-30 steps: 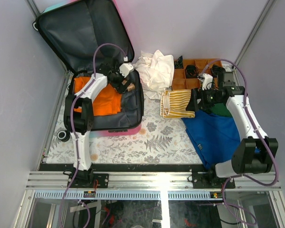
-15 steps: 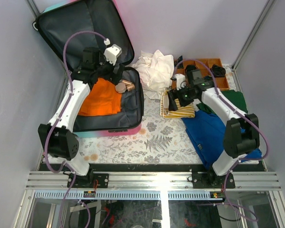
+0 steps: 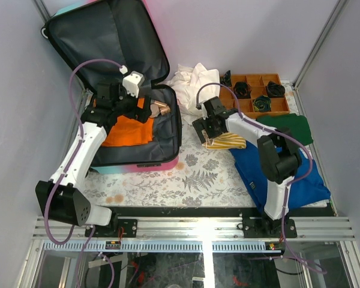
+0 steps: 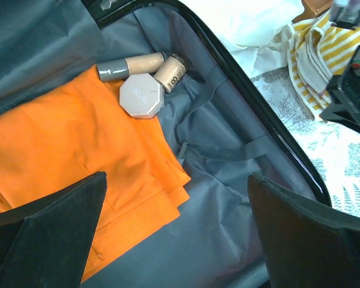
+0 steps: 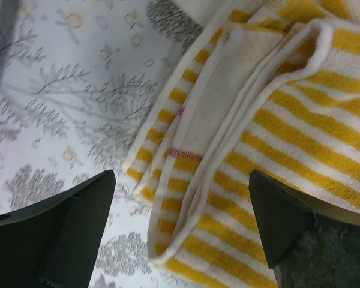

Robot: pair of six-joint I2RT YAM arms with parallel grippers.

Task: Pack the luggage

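The suitcase [image 3: 102, 42] lies open at the far-left corner of the table [image 3: 168, 180], containing an orange garment [image 4: 78, 150] and cosmetics [image 4: 141, 96]. The left gripper [image 4: 177, 180] hovers above the garment, released and empty. The right gripper [image 5: 181, 174], also released, hovers over a striped towel [image 5: 276, 120].

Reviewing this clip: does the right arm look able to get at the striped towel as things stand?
Probably yes. The right gripper is open just above the towel's folded edge, and the wrist view shows nothing between it and the cloth.
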